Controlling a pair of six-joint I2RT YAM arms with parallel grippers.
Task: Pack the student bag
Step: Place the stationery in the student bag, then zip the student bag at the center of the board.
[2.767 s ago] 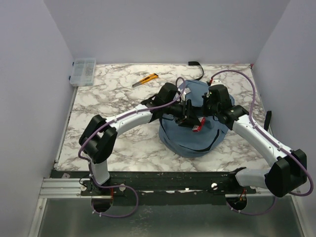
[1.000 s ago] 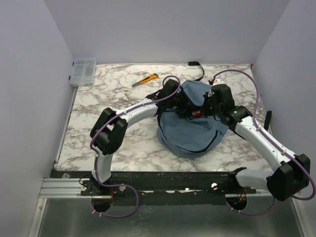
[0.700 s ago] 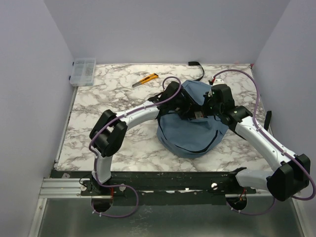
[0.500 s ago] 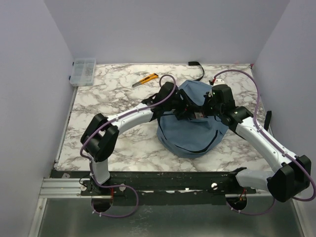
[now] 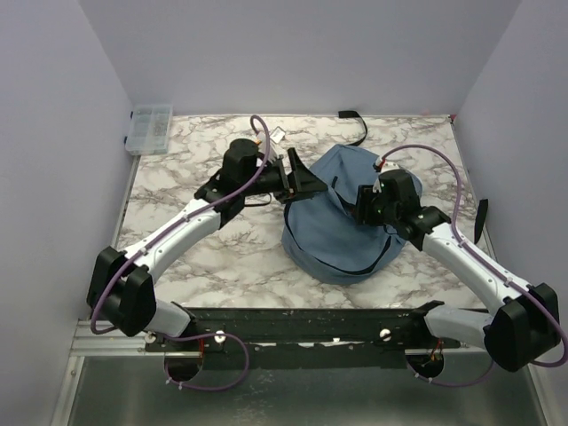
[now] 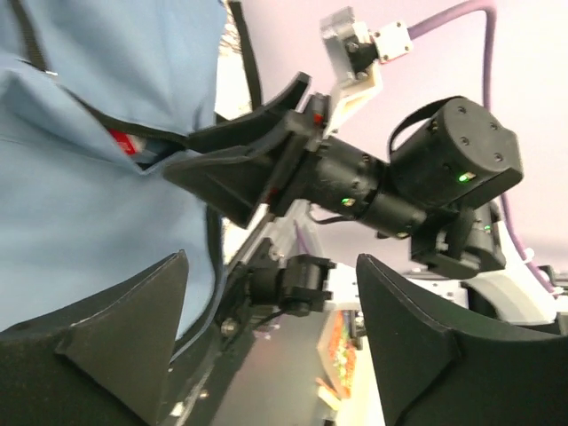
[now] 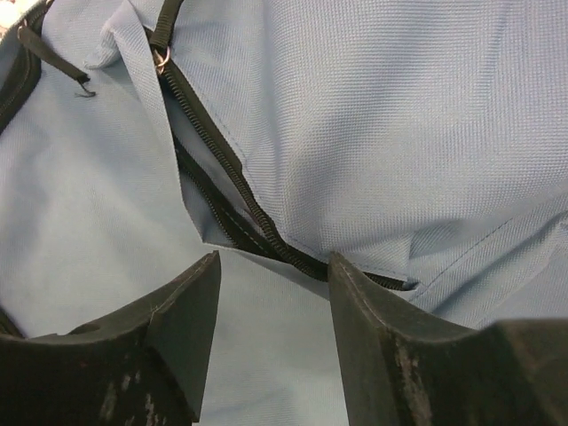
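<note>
Crowded over the bag, open marble at lower left

The student bag (image 5: 342, 244) fills the centre right. The right gripper (image 5: 357, 209) hangs, jaws apart, over its zipper slit (image 7: 257, 222) (a narrow gap, flaps nearly together), and the left gripper (image 5: 313, 184) stands just beside its upper left edge. The left arm (image 5: 191, 226) bars the diagonal from lower left to centre. Bare table (image 5: 222, 266) shows at lower centre, and a plastic box (image 5: 149, 129) takes the upper left corner.

right gripper (image 7: 271, 346): jaws seen parted, nothing gripped
student bag (image 7: 373, 124): blue fabric, spread beyond fingers
zipper (image 7: 231, 184): dark, parted, run from upper left to between fingertips
strap (image 7: 22, 71): black, far upper left
</note>
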